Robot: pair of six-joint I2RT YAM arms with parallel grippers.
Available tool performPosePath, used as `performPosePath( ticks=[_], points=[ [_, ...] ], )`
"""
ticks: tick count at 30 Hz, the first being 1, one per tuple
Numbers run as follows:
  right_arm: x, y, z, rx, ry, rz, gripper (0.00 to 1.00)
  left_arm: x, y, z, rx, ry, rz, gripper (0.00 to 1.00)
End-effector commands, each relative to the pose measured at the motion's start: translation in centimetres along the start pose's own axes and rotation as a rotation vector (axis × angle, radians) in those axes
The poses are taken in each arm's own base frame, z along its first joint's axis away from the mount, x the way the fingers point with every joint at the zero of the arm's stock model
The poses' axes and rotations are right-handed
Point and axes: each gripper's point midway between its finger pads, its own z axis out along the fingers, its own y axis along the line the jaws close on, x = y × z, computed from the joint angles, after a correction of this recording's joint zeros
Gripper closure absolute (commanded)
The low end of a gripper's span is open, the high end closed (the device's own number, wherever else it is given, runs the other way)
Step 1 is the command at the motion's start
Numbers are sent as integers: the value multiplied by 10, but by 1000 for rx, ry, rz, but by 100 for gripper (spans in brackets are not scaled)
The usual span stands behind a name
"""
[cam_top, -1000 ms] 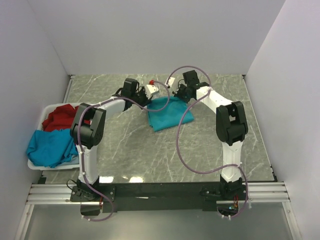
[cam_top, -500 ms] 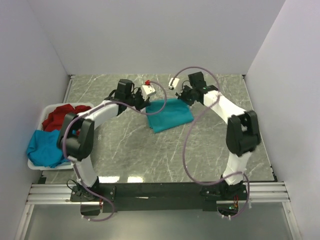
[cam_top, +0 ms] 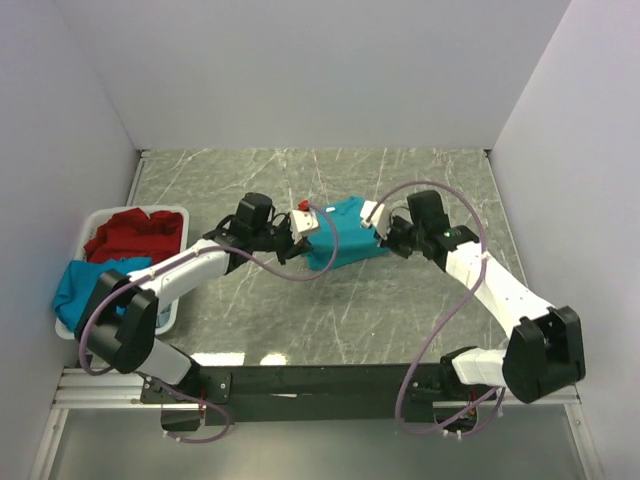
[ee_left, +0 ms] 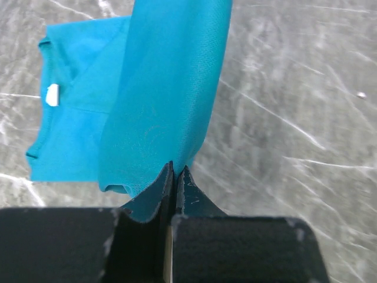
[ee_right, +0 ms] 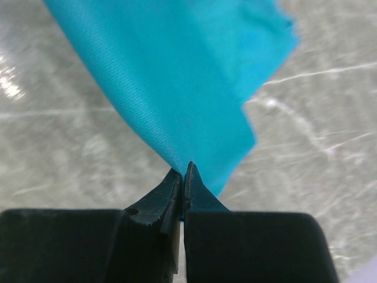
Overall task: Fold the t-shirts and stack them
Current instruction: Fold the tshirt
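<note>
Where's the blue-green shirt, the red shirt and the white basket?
teal t-shirt [cam_top: 345, 237]: top view, middle of the cloth.
red t-shirt [cam_top: 135, 237]: top view, middle of the heap inside the basket.
white basket [cam_top: 150, 208]: top view, its far rim.

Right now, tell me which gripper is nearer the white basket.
Left. The left gripper pinches the teal t-shirt on the side facing the white basket; the right gripper pinches its opposite side, farther away.

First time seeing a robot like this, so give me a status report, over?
Left fingers and right fingers shut on teal shirt. Shirt's edge raised, rest flat on table. Basket far left, nothing in the way.
</note>
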Motion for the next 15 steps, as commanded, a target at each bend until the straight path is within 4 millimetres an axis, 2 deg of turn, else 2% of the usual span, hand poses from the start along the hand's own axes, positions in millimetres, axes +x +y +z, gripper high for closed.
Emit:
performPosePath(
  ticks=[1,6,10,13,15],
  points=[
    [-3,6,-15,29,-38,-28,100,-24,-12,-15,-4,-65,12,100],
    [-4,12,-17,21,-54,-21,100,-39,-36,-20,44,-100,12,100],
    [-5,9,-22,57,-62,-25,100,-55,-53,-22,76,-137,18,100],
    [-3,12,-24,54,-59,-26,100,-52,-64,-19,101,-126,13,100],
    [1,17,-24,46,-59,-25,100,-43,-68,-17,103,-105,-4,100]
  ],
)
